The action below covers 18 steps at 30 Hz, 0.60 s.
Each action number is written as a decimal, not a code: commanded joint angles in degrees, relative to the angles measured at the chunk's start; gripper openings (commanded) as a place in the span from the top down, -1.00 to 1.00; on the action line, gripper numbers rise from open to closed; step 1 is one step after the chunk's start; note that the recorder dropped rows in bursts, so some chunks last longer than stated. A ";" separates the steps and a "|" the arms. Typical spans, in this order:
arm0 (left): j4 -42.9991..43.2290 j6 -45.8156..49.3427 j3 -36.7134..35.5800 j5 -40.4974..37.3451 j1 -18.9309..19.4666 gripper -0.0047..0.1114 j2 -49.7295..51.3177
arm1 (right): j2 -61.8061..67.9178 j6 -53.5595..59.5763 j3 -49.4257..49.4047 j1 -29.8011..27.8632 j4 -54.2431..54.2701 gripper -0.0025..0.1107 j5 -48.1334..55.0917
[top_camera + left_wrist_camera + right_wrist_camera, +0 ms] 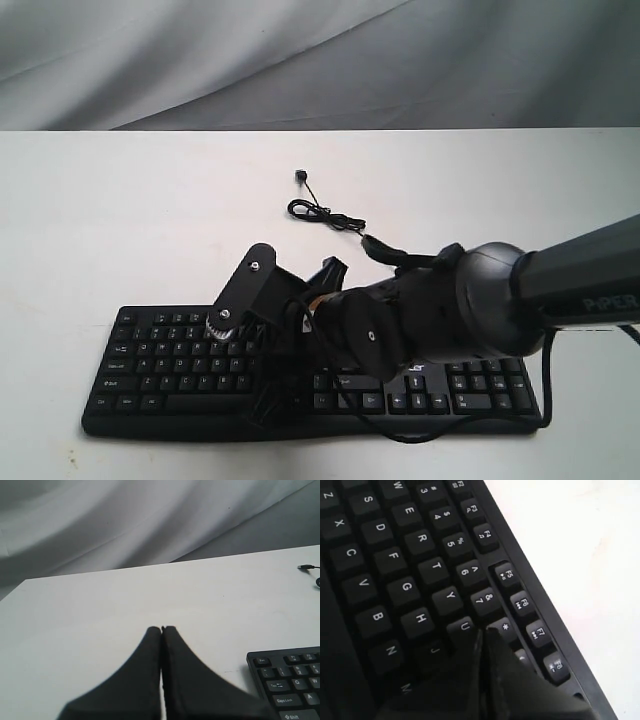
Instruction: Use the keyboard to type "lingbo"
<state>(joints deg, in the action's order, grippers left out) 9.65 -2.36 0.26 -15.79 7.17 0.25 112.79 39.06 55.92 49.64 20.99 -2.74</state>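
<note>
Keyboard (160,370), a wide black full-size plastic one with white legends, lies low in the exterior view on the white tabletop (150,220), its thin black cable (325,212) curled on the surface behind it. Right gripper (484,632) reaches over the middle key rows, clenched tight on nothing, its tip at the gap between the U and 8 keys. Left gripper (161,628) is likewise pressed closed and empty, over tabletop beside the keyboard's Esc corner
</note>
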 commanded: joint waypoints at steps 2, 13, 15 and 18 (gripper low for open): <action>-0.10 -0.25 -0.26 0.57 -0.42 0.92 -0.25 | -3.47 0.34 0.16 -0.51 -0.65 0.96 2.74; -0.10 -0.25 -0.26 0.57 -0.42 0.92 -0.25 | -5.33 -0.04 0.16 4.76 -0.40 0.96 5.84; -0.10 -0.25 -0.26 0.57 -0.42 0.92 -0.25 | -5.21 -0.04 0.16 5.29 -0.02 0.96 5.45; -0.10 -0.25 -0.26 0.57 -0.42 0.92 -0.25 | -4.48 -0.52 0.16 5.29 -0.01 0.96 4.71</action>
<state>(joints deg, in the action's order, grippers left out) 9.65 -2.36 0.26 -15.79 7.17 0.25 108.10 38.95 55.92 54.82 20.77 2.83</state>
